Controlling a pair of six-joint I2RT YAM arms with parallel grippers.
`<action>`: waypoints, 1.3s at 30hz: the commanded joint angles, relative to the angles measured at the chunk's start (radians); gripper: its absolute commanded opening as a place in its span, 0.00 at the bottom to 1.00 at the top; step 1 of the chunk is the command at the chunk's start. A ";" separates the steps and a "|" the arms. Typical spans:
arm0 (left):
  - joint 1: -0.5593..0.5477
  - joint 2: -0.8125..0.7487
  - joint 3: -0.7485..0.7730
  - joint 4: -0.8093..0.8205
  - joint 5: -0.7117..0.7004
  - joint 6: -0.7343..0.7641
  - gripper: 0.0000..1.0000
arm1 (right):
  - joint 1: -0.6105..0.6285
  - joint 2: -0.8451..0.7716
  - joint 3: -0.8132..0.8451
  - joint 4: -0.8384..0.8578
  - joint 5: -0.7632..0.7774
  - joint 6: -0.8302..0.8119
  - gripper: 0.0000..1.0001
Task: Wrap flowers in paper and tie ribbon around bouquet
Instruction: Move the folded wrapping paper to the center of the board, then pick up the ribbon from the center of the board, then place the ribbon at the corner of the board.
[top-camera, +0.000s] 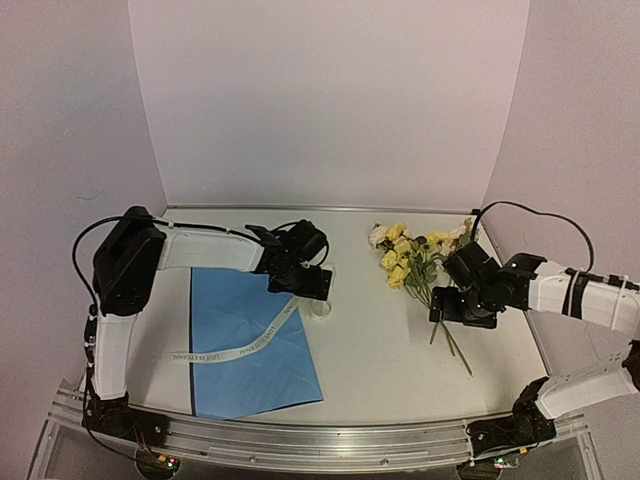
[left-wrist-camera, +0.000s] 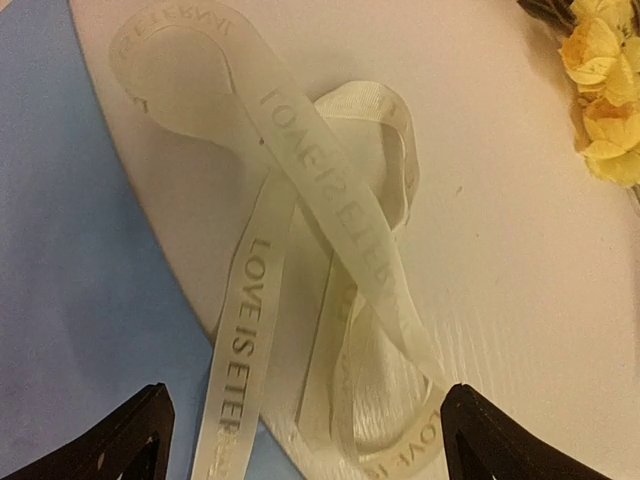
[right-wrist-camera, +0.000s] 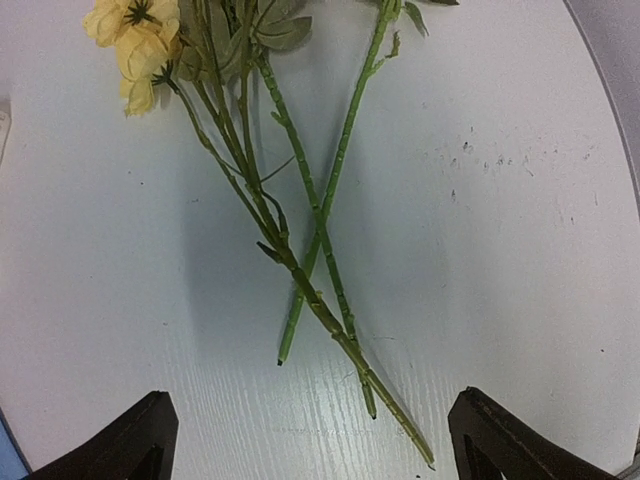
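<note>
Between jaws of left gripper (left-wrist-camera: 305, 420), just ahead: ribbon (left-wrist-camera: 330, 250) looped on table (left-wrist-camera: 500, 250), one strand crossing onto paper (left-wrist-camera: 70, 300) left of jaws. Ahead, far right: flowers (left-wrist-camera: 600, 90). Between jaws of right gripper (right-wrist-camera: 310, 420), ahead: crossed stems on table, blooms beyond, leftward.

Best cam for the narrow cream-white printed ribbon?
Left wrist: the narrow cream-white printed ribbon fills the frame, its loops and lettering legible. Top external shows it small, trailing across the large light blue paper sheet. Right wrist shows none of it, only the long thin green flower stems.
</note>
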 joint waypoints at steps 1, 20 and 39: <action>0.018 0.139 0.191 -0.078 -0.045 0.092 0.96 | 0.004 -0.076 -0.025 -0.011 0.051 0.012 0.98; 0.076 0.294 0.430 -0.076 0.018 0.126 0.07 | 0.004 -0.131 -0.065 -0.026 0.001 0.019 0.97; 0.415 -0.570 -0.326 -0.177 -0.364 -0.043 0.00 | 0.064 0.033 0.053 0.040 -0.052 -0.056 0.94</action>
